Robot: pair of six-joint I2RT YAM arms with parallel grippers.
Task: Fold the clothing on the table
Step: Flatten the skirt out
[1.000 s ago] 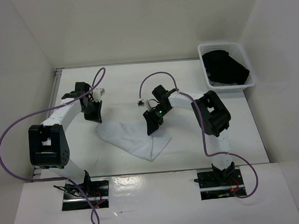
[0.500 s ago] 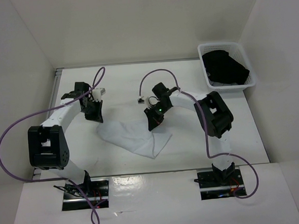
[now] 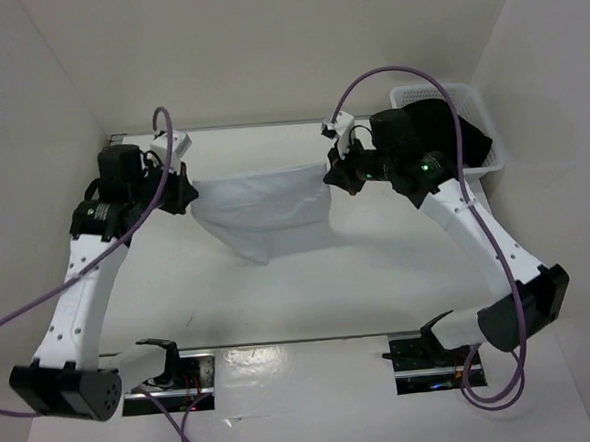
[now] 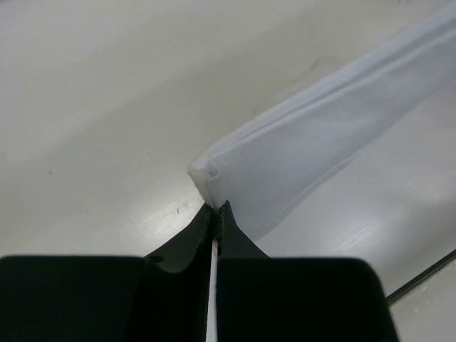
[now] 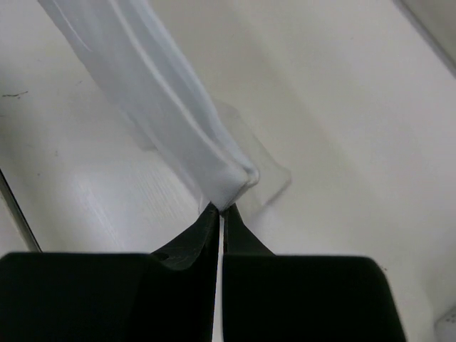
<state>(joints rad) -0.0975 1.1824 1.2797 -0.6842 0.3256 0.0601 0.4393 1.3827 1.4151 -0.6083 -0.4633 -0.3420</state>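
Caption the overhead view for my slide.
The left gripper and right gripper pinch the two ends of one edge of the white garment, stretching it over the table.

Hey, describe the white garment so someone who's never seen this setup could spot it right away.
Over the far half of the white table, look between the two arms. The clothing is the thin white cloth stretched between the left gripper and right gripper, unlike the black garment in the corner basket.
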